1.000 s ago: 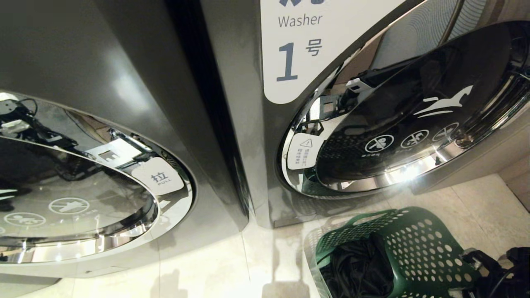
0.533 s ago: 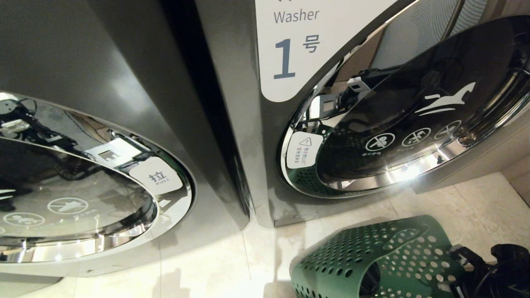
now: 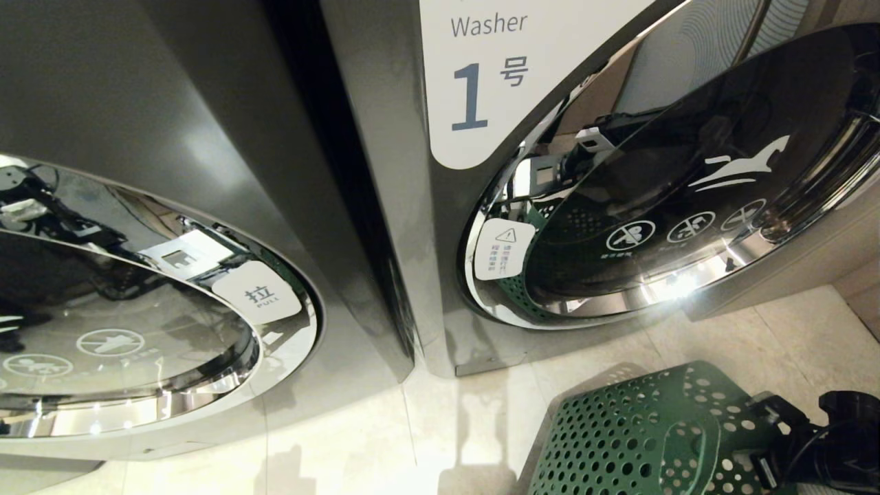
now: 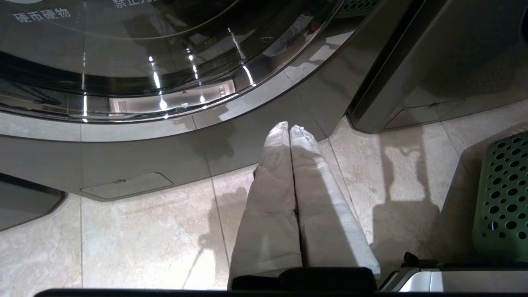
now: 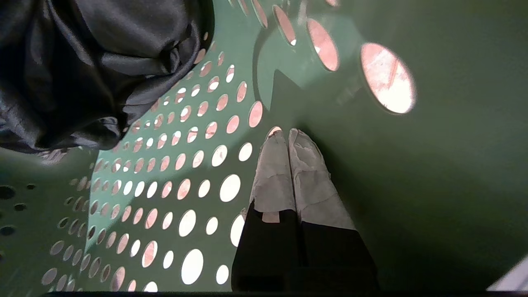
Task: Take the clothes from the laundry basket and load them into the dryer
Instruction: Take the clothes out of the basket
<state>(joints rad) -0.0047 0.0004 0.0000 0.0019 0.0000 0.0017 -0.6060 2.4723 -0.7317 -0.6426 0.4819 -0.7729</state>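
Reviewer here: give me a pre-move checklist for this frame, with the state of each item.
1. Right hand shut, inside the laundry basket: ok.
2. Right hand holding clothes: not ok; the black fabric lies apart from its fingers.
3. Basket upright: not ok; it is tipped, its perforated outer wall facing the head camera.
4. Left hand shut, above the floor tiles, holding nothing: ok.
5. Machine door open for loading: cannot tell.

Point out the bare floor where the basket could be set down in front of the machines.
Bare tile floor runs between the left machine's door and the laundry basket, below the gap between the cabinets. More bare tile lies right of the basket, near the wall. The lower right corner is crowded: basket and right arm.
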